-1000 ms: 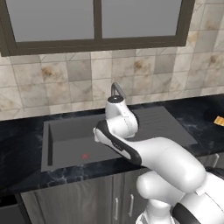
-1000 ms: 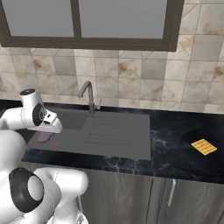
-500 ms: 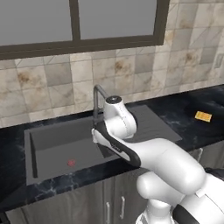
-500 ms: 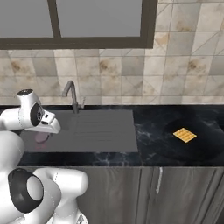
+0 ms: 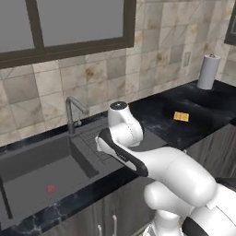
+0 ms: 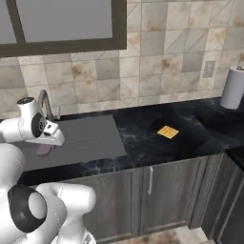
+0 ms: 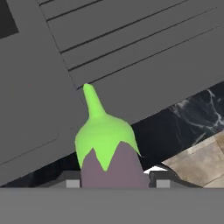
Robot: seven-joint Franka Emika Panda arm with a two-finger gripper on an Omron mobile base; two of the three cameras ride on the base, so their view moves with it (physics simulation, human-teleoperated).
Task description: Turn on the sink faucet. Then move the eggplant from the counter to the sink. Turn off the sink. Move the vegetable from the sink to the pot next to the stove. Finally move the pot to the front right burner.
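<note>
Eggplant point(image 7: 109, 151): held in the gripper, green stem end pointing away from the hand, purple body down between the finger tips; sits above the ribbed drainboard edge in the hand view. A purple bit also shows under the hand in the right base view.
Sink point(image 5: 32, 161): dark grey basin at left of the left base view, red drain mark on the floor; no water visible.
Sink faucet point(image 5: 71, 113): upright at the back rim of the basin, spout angled toward the right; lever position too small to read.
Drainboard point(image 6: 90, 136): ribbed wing right of the basin, directly under and beside the hand.
Arm: rises from the base, forearm reaching forward and left, wrist folded over so the hand points down over the sink/drainboard junction.
Gripper point(image 7: 114, 183): jaws pinching the eggplant, one finger tip on each side of it.
Counter point(image 6: 143, 138): black marble, runs right from the drainboard.
Waffle point(image 6: 167, 131): small yellow-orange square lying flat on the counter, well apart from the hand.
Paper towel roll point(image 6: 235, 88): upright at far right against the tiled wall.
</note>
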